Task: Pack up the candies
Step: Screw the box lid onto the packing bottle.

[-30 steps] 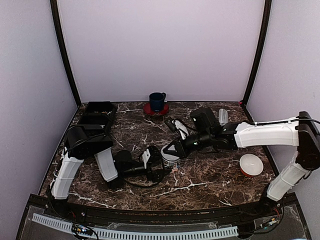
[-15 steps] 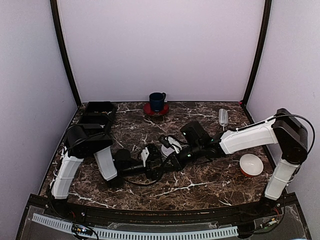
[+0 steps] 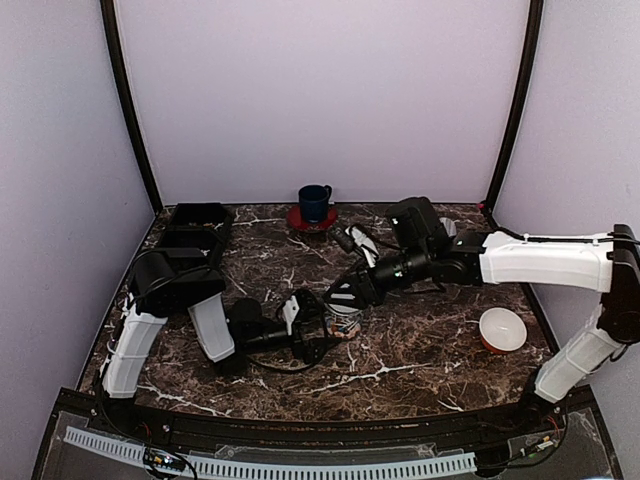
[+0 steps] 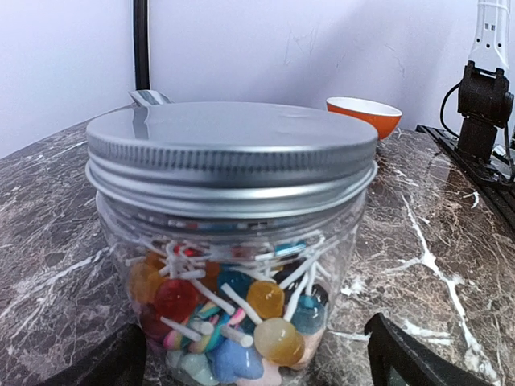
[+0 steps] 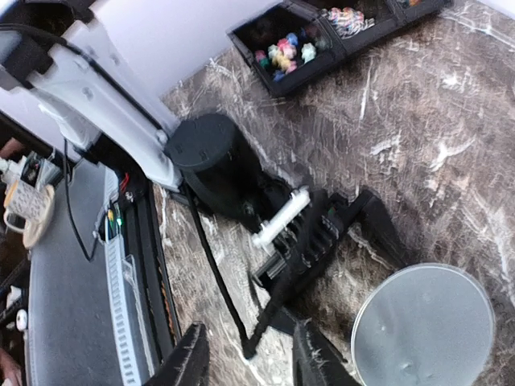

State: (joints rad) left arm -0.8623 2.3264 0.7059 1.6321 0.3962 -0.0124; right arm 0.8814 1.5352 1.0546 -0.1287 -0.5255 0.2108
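The clear jar (image 3: 343, 322) stands on the marble with its silver screw lid (image 4: 233, 137) on top. Inside lie the candies (image 4: 241, 314): round coloured pieces on thin white sticks, red, orange, blue, yellow and pink. My left gripper (image 4: 257, 358) is open, one black finger on each side of the jar's base, with a gap showing on the right. My right gripper (image 3: 345, 290) hovers above and just beyond the jar, open with nothing between its fingers (image 5: 189, 362). From that wrist the lid (image 5: 422, 326) lies below to the right.
Black bins (image 3: 195, 230) at the back left hold more coloured candies (image 5: 290, 48). A blue cup (image 3: 314, 203) on a red saucer stands at the back centre. An orange-and-white bowl (image 3: 502, 329) sits at the right. A metal scoop (image 4: 149, 98) lies beyond the jar.
My right gripper was shut down at the jar's top; it has opened and lifted a little. My left fingers have spread slightly.
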